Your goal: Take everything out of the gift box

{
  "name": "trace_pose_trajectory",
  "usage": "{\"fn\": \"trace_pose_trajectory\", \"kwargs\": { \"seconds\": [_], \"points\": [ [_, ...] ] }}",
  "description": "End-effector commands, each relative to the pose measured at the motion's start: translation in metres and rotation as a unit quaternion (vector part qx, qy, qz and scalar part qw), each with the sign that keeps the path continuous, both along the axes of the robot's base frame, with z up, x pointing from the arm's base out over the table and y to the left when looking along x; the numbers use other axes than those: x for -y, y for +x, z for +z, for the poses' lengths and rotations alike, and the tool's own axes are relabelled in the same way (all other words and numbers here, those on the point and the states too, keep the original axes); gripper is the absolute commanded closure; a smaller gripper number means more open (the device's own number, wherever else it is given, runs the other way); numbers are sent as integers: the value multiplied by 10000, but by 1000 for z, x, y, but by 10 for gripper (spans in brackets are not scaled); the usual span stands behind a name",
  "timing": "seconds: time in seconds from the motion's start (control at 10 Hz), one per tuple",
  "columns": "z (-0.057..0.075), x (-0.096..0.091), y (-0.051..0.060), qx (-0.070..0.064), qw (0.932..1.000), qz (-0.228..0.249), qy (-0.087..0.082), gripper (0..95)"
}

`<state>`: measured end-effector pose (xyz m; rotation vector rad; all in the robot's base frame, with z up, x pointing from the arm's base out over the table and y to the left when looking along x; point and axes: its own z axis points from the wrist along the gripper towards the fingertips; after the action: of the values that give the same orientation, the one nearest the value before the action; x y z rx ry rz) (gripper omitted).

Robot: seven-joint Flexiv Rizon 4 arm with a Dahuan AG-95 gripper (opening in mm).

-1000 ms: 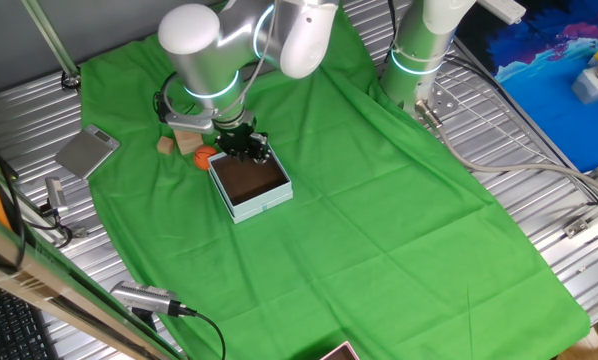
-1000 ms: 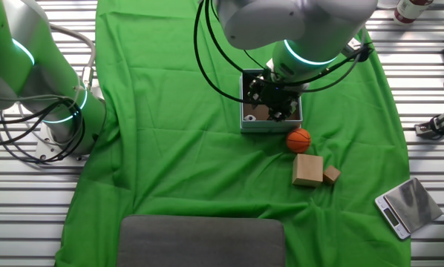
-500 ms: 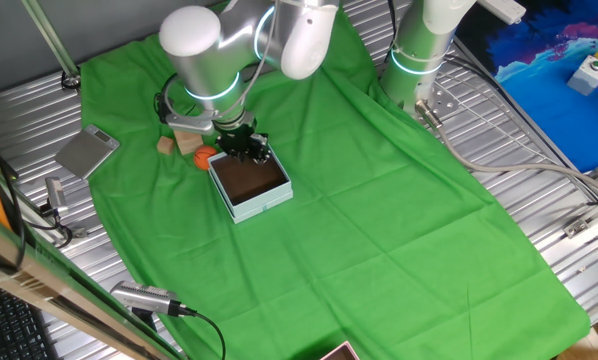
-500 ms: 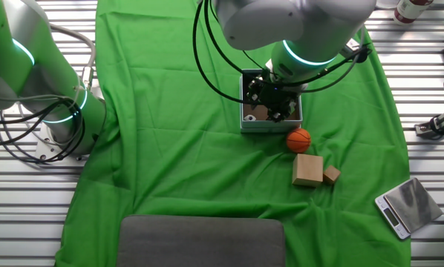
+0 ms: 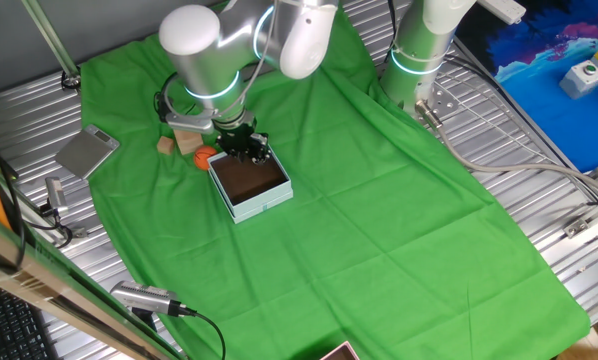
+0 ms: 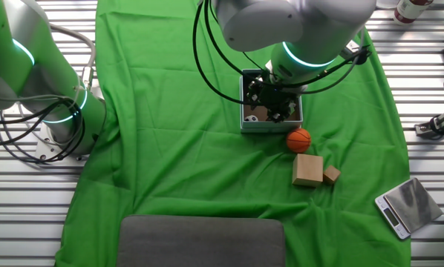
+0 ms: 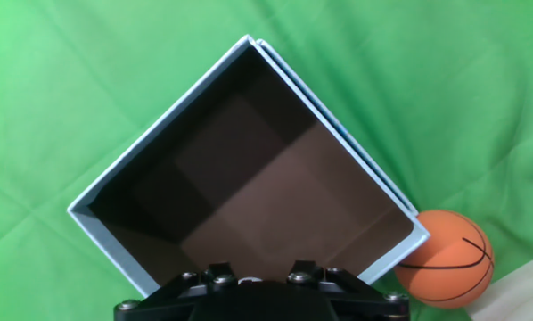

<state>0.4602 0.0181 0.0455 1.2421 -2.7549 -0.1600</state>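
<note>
The gift box, pale blue-grey outside and dark brown inside, sits on the green cloth; it also shows in both fixed views and the hand view. My gripper reaches down into it, near one corner. In the hand view a white sliver of the soccer ball shows between the finger mounts of the gripper; the fingertips are hidden. The ball also shows white in the box's corner. The orange basketball and a tan wooden block lie outside the box.
A smaller wooden block lies beside the larger one. A silver scale lies partly off the cloth. A flat grey plate lies at the cloth's near edge. A second arm's base stands at the left.
</note>
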Motion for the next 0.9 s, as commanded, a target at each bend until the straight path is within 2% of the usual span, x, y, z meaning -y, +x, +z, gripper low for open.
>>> {"fn": "trace_pose_trajectory", "kwargs": {
  "seconds": [0.1, 0.3, 0.5, 0.9],
  "points": [
    [0, 0, 0, 70, 10000, -12, -22, 570],
    [-3, 1, 1, 139, 9999, 33, 29, 570],
    [-3, 1, 1, 162, 9999, 35, -30, 570],
    [-3, 0, 0, 136, 9999, 6, -93, 570]
  ]
}}
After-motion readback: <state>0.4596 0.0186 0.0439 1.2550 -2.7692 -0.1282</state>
